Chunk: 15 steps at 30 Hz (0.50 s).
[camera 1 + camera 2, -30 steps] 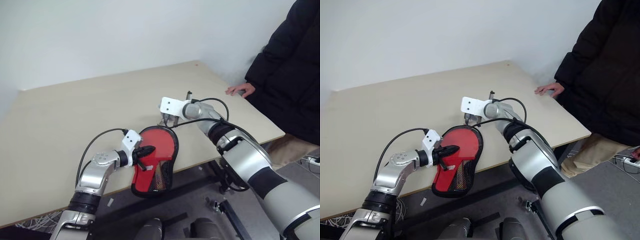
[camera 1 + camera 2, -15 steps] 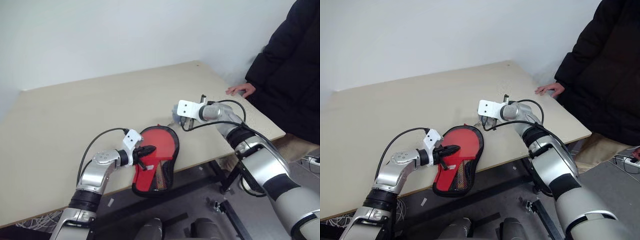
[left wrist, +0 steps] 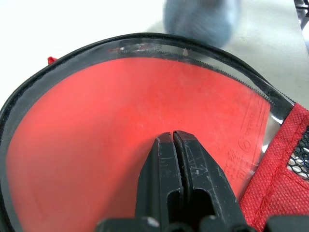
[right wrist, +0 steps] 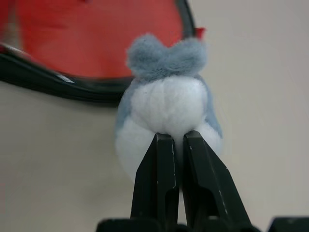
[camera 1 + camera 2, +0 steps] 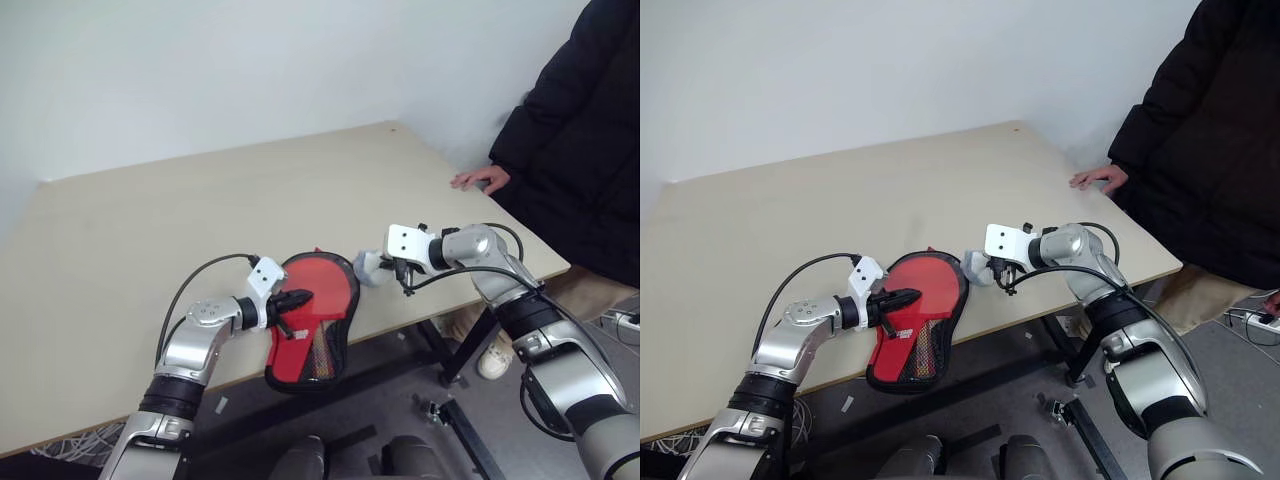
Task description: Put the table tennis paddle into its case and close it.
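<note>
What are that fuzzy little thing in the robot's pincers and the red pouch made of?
The fuzzy ball looks like soft plush or wool, matte grey and white, with fluffy fibres at its edges. The case seems to be fabric: black woven edging, red cloth trim and a glossy see-through panel that catches light over the red paddle.
</note>
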Motion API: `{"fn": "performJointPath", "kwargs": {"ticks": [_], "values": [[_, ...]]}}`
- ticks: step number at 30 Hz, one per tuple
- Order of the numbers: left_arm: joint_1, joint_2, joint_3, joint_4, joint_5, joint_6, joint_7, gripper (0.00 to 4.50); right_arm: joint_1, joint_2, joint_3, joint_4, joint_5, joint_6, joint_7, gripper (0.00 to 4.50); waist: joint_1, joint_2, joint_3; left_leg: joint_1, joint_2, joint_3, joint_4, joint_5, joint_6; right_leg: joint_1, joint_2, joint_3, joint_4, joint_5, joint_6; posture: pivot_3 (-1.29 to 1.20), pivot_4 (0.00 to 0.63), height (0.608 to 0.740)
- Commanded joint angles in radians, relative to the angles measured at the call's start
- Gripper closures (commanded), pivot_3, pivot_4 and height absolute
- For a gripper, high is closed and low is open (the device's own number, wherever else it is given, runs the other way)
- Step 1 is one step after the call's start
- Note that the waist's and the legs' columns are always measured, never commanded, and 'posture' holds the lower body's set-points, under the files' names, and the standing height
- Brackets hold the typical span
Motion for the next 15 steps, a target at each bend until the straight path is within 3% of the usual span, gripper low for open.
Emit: {"fn": "performJointPath", "kwargs": {"ticks": [1,15], "values": [[0.013,0.009,-0.019,0.010,0.021,0.014,-0.005,4.50,0.005,-0.034,-0.027,-0.089,0.059,0.021,0.070,4.47,0.000,0.000,0.000,0.000,0.000,0.000,0.000,0.000,0.000,0.000,0.000,0.000,0.000,0.000,0.000,0.00,0.000,0.740],[0.011,0.010,-0.023,0.014,0.024,0.010,-0.012,4.50,0.093,-0.183,-0.019,-0.192,0.154,-0.004,0.278,4.47,0.003,-0.001,0.001,-0.002,0.000,0.001,0.001,-0.001,0.001,0.001,-0.001,-0.001,-0.006,0.001,0.002,0.00,0.000,0.740]]}}
